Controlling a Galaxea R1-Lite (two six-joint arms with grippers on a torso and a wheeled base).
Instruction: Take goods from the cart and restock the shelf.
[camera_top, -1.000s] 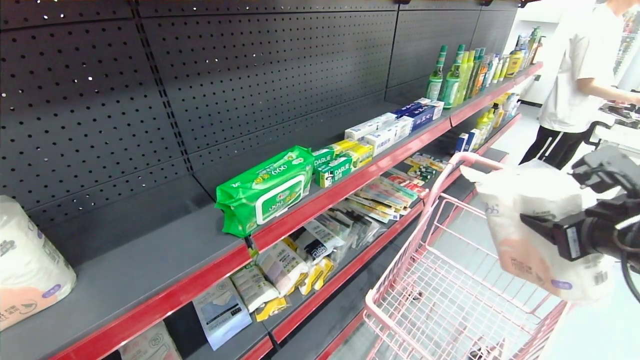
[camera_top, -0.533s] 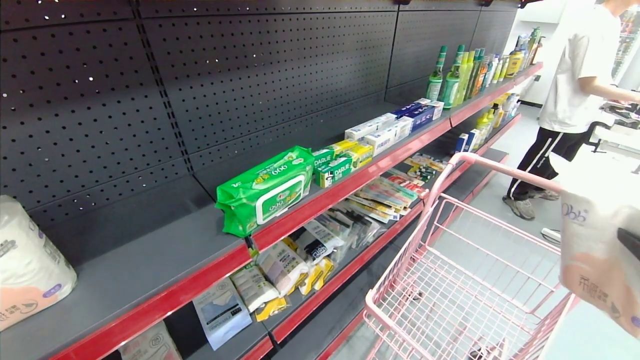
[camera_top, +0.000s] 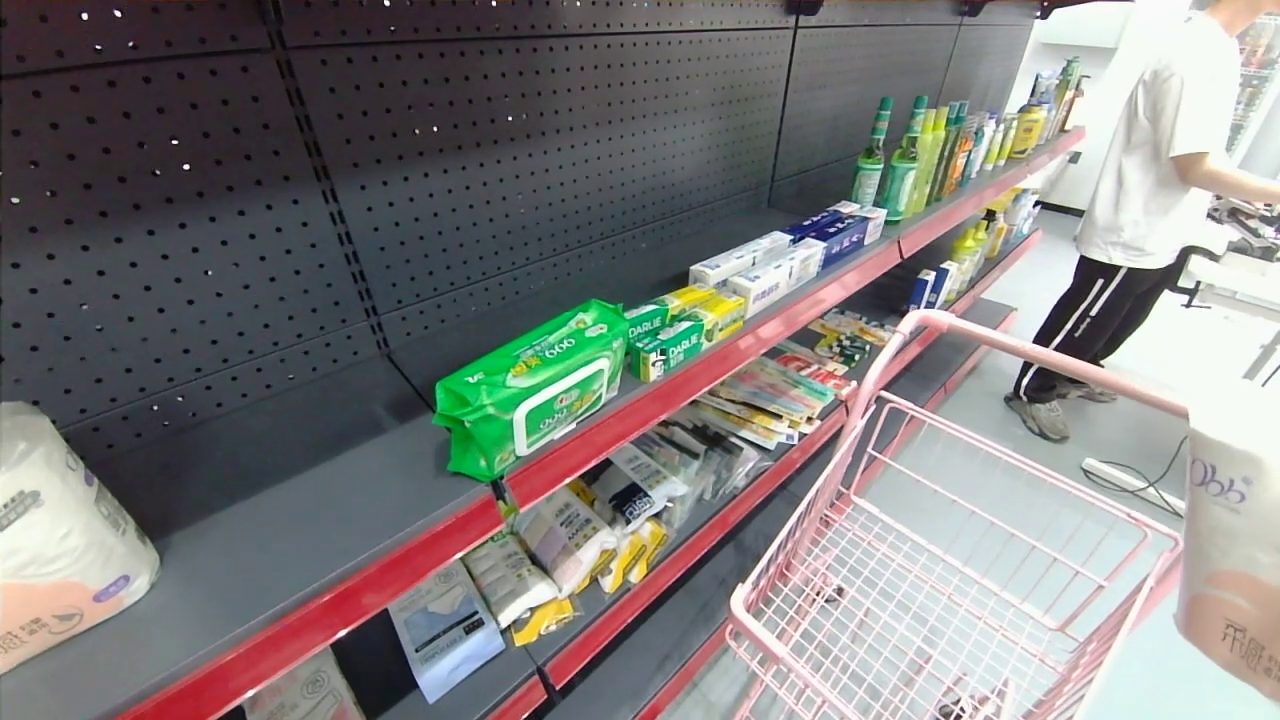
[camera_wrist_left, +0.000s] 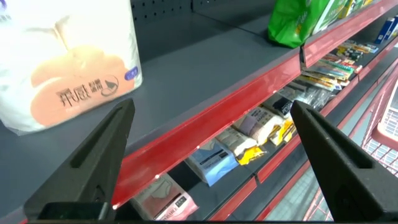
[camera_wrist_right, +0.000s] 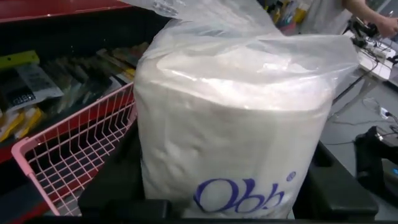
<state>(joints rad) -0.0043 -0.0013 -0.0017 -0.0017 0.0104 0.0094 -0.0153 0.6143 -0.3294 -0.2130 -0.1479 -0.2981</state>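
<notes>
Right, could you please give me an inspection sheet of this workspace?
Surface: grey shelf with red edge, bare stretch between packs.
Job's things: tissue pack held near the pink cart; second tissue pack on the shelf.
Clutter: green wipes pack, toothpaste boxes, bottles farther along; packets on the lower shelf.
Grippers: left gripper open before the shelf near the second tissue pack; right gripper shut on the tissue pack.
Cables: power strip with cable on the floor past the cart.
Surroundings: black pegboard behind the shelf.

Pack: glossy, crinkled clear plastic film. Cart: smooth pink-coated metal wire. Shelf: matt grey metal, glossy red edge. Wipes: glossy green plastic.
</notes>
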